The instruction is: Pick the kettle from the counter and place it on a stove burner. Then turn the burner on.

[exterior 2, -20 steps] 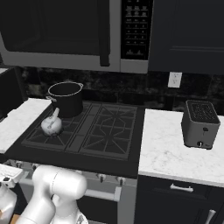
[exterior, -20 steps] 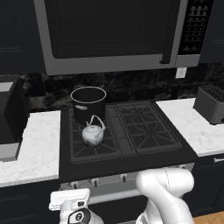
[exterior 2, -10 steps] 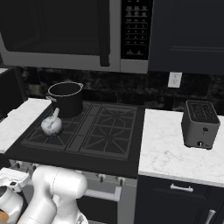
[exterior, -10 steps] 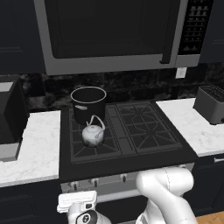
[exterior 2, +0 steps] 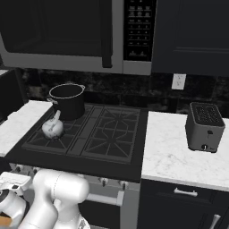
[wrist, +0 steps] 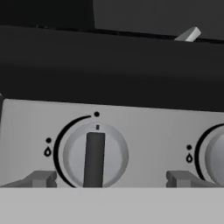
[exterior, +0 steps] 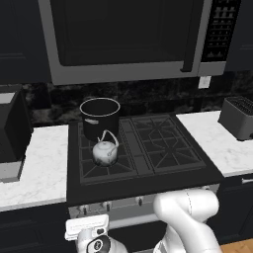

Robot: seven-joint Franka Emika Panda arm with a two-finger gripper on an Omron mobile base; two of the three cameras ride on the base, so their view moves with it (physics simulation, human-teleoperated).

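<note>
A glossy white arm (exterior: 190, 217) of rounded, bulbous segments fills the lower right of the left base view and the lower left of the right base view. Low in the frame, its hand (exterior: 94, 241) shows a flat white plate above a dark round joint face
</note>
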